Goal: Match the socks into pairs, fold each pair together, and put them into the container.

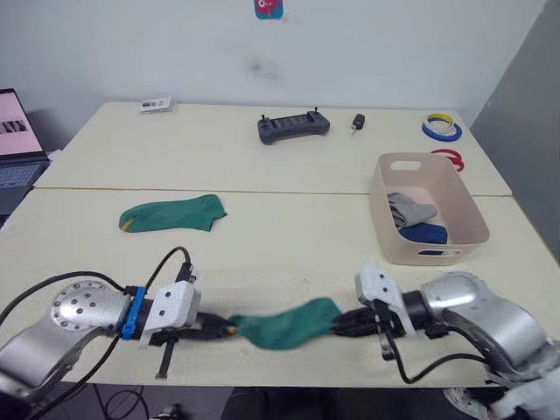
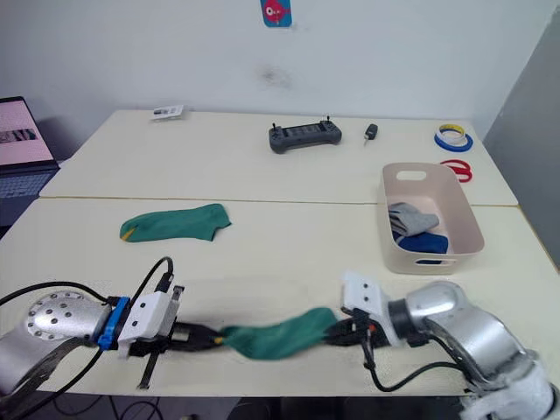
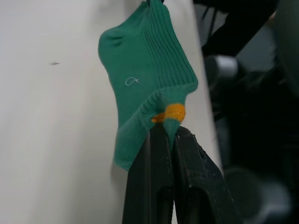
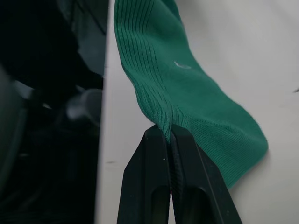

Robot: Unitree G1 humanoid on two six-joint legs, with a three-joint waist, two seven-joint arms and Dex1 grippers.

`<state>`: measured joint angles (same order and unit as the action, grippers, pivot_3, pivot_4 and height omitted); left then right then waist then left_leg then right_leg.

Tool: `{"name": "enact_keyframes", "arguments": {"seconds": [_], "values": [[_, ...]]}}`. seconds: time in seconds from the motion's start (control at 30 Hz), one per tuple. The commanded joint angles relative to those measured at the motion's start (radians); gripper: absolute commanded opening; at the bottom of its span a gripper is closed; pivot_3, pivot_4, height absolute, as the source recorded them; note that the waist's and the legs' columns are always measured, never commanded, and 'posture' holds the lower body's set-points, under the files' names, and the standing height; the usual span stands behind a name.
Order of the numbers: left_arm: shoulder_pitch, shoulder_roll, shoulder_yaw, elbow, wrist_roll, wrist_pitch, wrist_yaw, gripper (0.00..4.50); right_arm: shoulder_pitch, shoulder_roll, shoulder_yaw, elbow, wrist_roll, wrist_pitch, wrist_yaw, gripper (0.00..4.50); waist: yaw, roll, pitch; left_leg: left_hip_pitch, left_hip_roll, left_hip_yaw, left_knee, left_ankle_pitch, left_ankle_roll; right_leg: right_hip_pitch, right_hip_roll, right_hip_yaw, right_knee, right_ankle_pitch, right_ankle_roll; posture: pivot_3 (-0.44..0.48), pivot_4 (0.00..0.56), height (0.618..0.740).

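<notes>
**Green sock stretched between both grippers, its mate waiting**

At the near edge of the table [image 1: 289, 166], about six o'clock in the head views, one green sock [image 1: 287, 325] hangs taut between the two arms. At three o'clock sits the beige container [image 1: 395, 248], with a grey sock [image 1: 409, 209] and a dark blue sock [image 1: 424, 233] already inside. The second green sock [image 1: 172, 213] lies flat at ten o'clock, well apart from the held one.

The left gripper [image 3: 168, 133] is clamped on the toe end by the yellow mark [image 3: 169, 112]; the right gripper [image 4: 169, 133] is pinched on the other end.

Judging by this, the grey and blue pairs are done and the last pair is in hand. The next move likely calls for laying this sock flat on the table at the near edge, apart from its mate, keeping it stretched, before folding both together.
</notes>
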<state>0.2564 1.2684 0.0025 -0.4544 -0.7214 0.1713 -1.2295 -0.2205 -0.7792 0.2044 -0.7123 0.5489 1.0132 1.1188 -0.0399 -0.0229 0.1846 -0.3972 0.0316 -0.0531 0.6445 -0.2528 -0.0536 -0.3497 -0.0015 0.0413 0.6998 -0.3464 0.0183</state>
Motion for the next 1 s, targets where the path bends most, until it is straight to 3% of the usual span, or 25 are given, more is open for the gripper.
{"name": "enact_keyframes", "arguments": {"seconds": [0.03, 0.23, 0.4, 0.7, 0.83, 1.0], "values": [[0.089, 0.012, 0.079, -0.050, -0.097, 0.139, -0.030, 0.00, -0.005, -0.021, -0.045, -0.069, 0.144, 0.131, -0.018, 0.02, 0.000, 0.002, 0.000, 0.000, 0.000, 0.000, 0.000, 0.000, 0.000, 0.000, 0.000, 0.000, 0.000, 0.000, 0.000, 0.000, 0.150, 0.740], [-0.005, -0.107, 0.086, 0.026, -0.198, 0.382, 0.094, 0.00, -0.109, 0.074, -0.037, 0.068, 0.215, 0.297, -0.160, 0.02, 0.007, 0.002, 0.001, -0.001, -0.001, 0.000, 0.000, 0.000, 0.000, -0.001, 0.000, 0.000, -0.001, 0.000, 0.000, 0.000, 0.150, 0.740], [-0.176, -0.262, 0.048, 0.175, -0.182, 0.528, 0.221, 0.00, -0.262, 0.222, -0.012, 0.315, 0.133, 0.333, -0.315, 0.02, 0.006, 0.001, 0.000, -0.002, -0.002, 0.000, 0.000, 0.000, 0.000, -0.002, 0.001, 0.000, -0.001, 0.000, 0.000, 0.000, 0.150, 0.740], [-0.293, -0.343, 0.064, 0.282, -0.114, 0.637, 0.283, 0.00, -0.343, 0.251, 0.041, 0.483, 0.024, 0.219, -0.380, 0.02, 0.007, 0.001, 0.000, -0.004, -0.002, 0.000, 0.000, 0.000, 0.000, -0.004, -0.001, 0.000, -0.002, 0.000, 0.000, 0.000, 0.150, 0.740], [-0.308, -0.360, 0.066, 0.264, -0.100, 0.654, 0.283, 0.00, -0.334, 0.206, 0.032, 0.484, -0.016, 0.131, -0.364, 1.07, 0.007, 0.001, 0.000, -0.003, -0.002, 0.000, 0.000, 0.000, 0.000, -0.003, -0.001, 0.001, -0.001, 0.000, 0.000, 0.000, 0.150, 0.740], [-0.349, -0.366, 0.051, 0.272, -0.067, 0.654, 0.264, 0.00, -0.309, 0.116, -0.055, 0.461, 0.017, 0.060, -0.289, 2.71, 0.009, 0.001, 0.000, -0.003, -0.002, 0.000, 0.000, 0.000, 0.000, -0.003, -0.001, 0.001, -0.002, 0.000, 0.000, 0.000, 0.150, 0.740]]}}
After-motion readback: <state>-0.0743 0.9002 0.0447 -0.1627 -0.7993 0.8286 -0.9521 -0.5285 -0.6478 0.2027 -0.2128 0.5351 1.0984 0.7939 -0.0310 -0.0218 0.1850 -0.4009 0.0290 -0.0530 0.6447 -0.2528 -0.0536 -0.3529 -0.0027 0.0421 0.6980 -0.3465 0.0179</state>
